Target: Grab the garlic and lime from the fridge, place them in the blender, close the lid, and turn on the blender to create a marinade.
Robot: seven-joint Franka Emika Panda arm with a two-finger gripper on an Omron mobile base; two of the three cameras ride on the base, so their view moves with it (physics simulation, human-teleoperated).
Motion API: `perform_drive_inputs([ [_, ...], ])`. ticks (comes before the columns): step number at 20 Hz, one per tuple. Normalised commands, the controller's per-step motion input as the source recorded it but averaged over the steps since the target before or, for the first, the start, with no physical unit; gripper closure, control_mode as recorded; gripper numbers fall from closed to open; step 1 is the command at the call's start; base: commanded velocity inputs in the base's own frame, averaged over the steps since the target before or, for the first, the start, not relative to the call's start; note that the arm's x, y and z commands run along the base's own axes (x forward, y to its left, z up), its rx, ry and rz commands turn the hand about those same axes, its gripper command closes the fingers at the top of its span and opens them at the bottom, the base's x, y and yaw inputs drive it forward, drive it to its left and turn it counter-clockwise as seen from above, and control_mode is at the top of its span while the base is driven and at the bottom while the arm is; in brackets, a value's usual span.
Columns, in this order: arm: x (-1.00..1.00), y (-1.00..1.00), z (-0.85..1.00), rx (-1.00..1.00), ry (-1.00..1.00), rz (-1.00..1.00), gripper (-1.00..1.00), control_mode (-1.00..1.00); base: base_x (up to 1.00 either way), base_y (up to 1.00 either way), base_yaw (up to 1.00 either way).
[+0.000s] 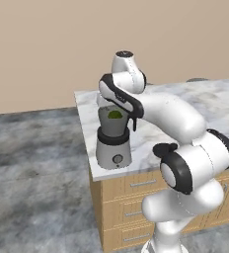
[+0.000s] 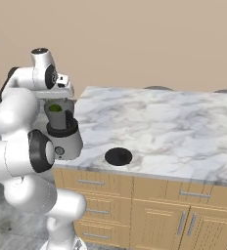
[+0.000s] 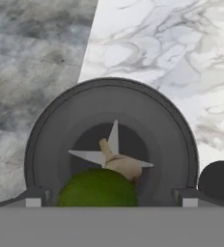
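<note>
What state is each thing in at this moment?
Blender: upright at the counter's corner, jar uncovered.
Lime: inside the jar.
Garlic: inside the jar, on the blades.
Lid: off, flat on the counter.
Gripper: open, empty, above the jar mouth.

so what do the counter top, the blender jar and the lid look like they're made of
Counter top: looks like polished marble or a marble-look stone, white with grey veining.
Blender jar: dark grey and smooth, probably tinted plastic or glass; the lime shows through its open mouth in the base views. Its blades look like pale metal.
Lid: matte black, likely plastic or rubber; the look leaves it open.
</note>
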Motion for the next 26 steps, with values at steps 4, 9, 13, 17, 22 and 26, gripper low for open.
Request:
perform_drive_inputs([
  [4,-0.30,-0.25,0.42,0.00,-0.09,0.00,-1.00,-1.00,0.00,0.00,0.00],
  [9,-0.67,-0.86,0.14,0.05,-0.01,0.00,-1.00,-1.00,0.00,0.00,0.00],
  [13,-0.52,-1.00,0.00,0.10,0.00,0.00,-1.00,-1.00,0.00,0.00,0.00],
  [17,-0.26,-1.00,0.00,0.11,0.04,0.00,-1.00,-1.00,0.00,0.00,0.00],
  [22,0.00,-1.00,-0.33,0.08,0.21,0.00,-1.00,-1.00,0.00,0.00,0.00],
  [26,0.32,-0.93,-0.38,0.05,0.17,0.15,-1.00,-1.00,0.00,0.00,0.00],
])
